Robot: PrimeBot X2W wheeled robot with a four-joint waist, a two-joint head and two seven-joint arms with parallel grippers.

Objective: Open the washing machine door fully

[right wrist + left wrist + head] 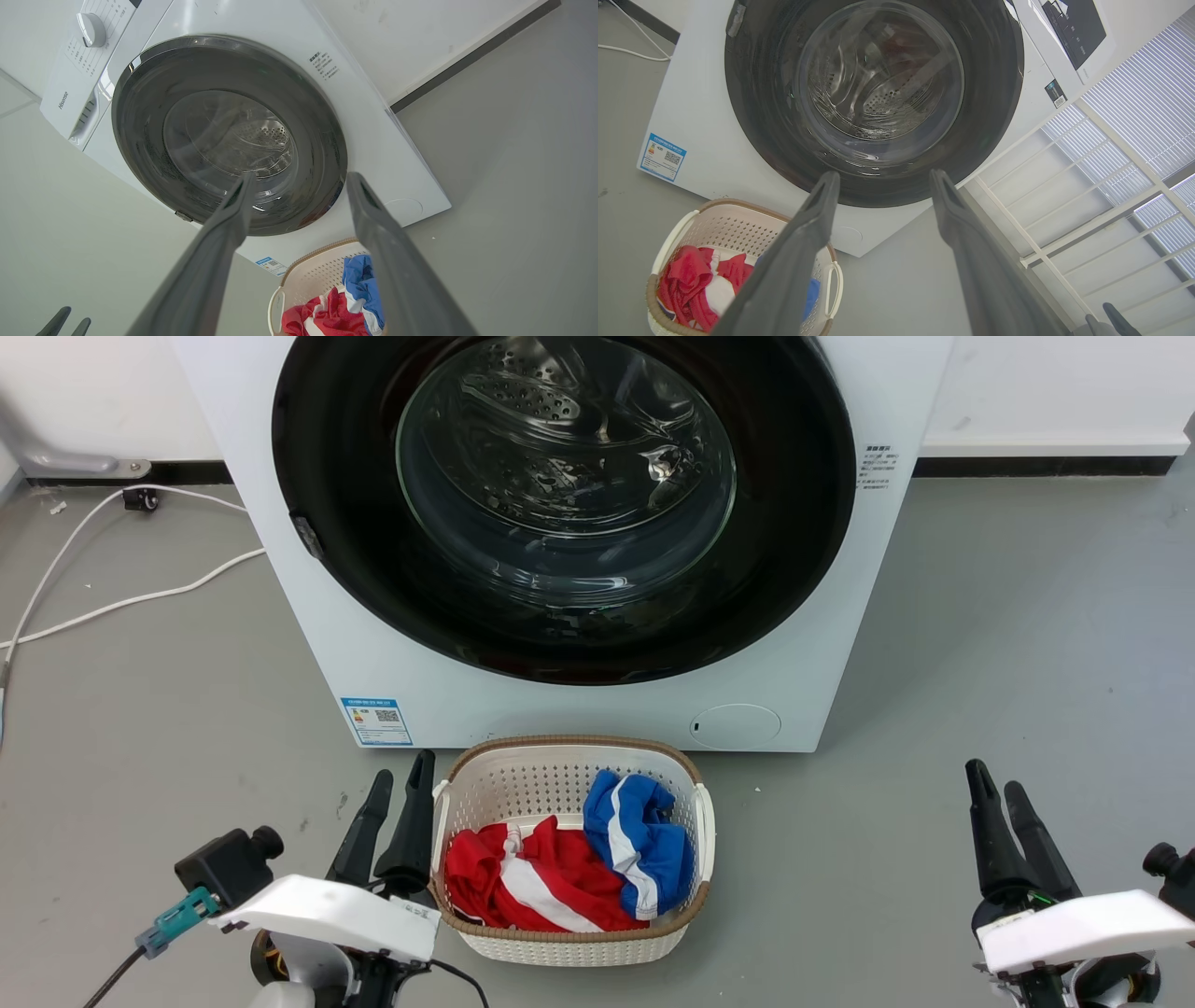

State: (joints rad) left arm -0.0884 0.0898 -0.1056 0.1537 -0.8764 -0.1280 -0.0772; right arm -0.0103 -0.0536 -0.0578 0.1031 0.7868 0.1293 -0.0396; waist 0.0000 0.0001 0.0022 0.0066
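Washing machine door [565, 504]: shut, lying flush in the front of the white washing machine [579, 714]. Left gripper [405, 765]: low, just beside the left rim of the laundry basket [569, 943], fingers spread, holding nothing. Right gripper [994, 777]: well to the basket's right over the grey floor [934, 691], fingers spread, empty. Both stand apart from the door. The basket stands just before the machine and holds a red garment [551, 887] and a blue garment [644, 845].

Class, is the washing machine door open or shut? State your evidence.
Shut. The washing machine door lies flush on the front of the washing machine, and the steel drum shows through its glass.
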